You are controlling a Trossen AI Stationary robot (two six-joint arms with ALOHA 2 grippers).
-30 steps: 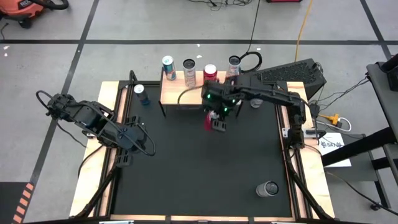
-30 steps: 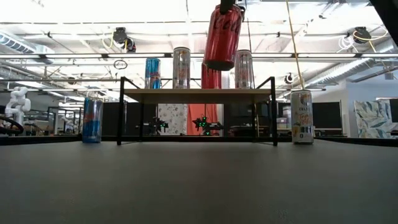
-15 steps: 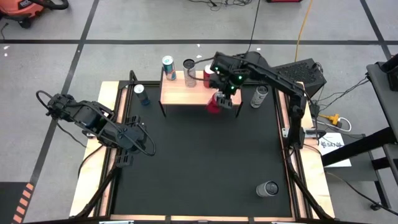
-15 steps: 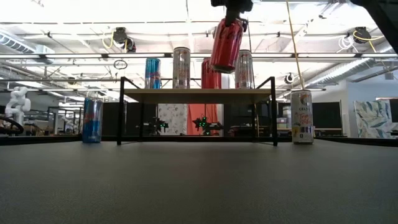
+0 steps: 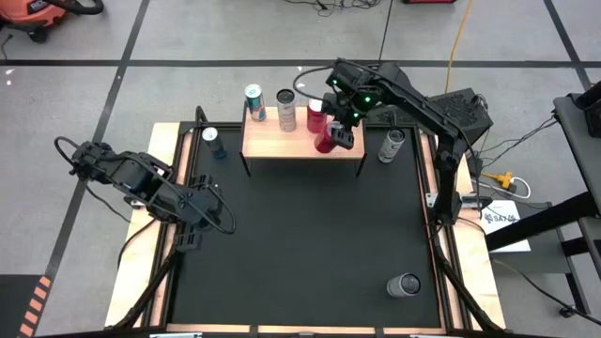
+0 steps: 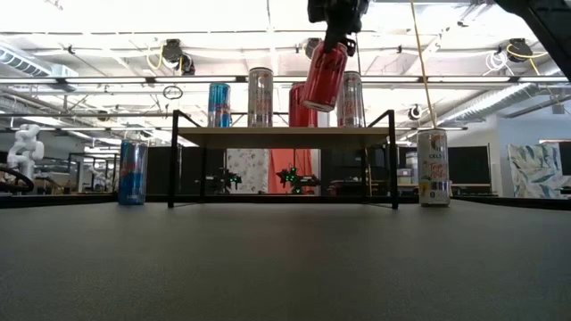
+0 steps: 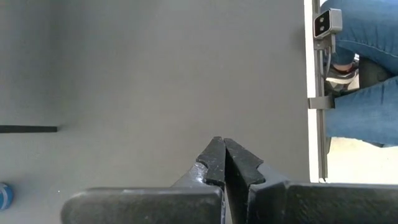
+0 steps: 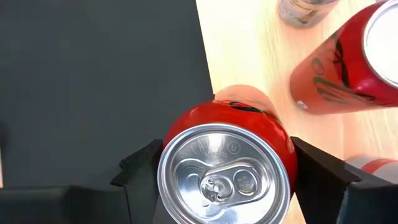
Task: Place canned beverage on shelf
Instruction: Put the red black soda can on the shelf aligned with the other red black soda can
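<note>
— Four cans already stand on the shelf (image 5: 282,143): a blue one at the left end, a silver one next to it, a red can (image 5: 316,115), and a pale one (image 6: 350,98) at the right end, which only the low view shows clearly. So where is the fifth?

— Held by the right gripper (image 5: 340,131). Its fingers clamp the sides of the red canned beverage (image 6: 324,75), top end towards the wrist. A second ago that can hung over the black mat in front of the shelf; it has since travelled back and now hangs over the board's front right part, in front of the standing red can.

— Is it upright?

— No. In the low view it tilts, its base swung left, and that base is clear above the board, not touching it.

— Meaning what for the job?

— My judgement: the carry is nearly done, and what remains is to straighten the can and lower it onto free wood. The right wrist view shows bare board beneath it, but the red can is close, so a bump is the risk.

— And the other arm?

— Left gripper (image 7: 224,163) is pinched together with nothing in it, waiting over the mat's left edge, well apart from the shelf.
</note>
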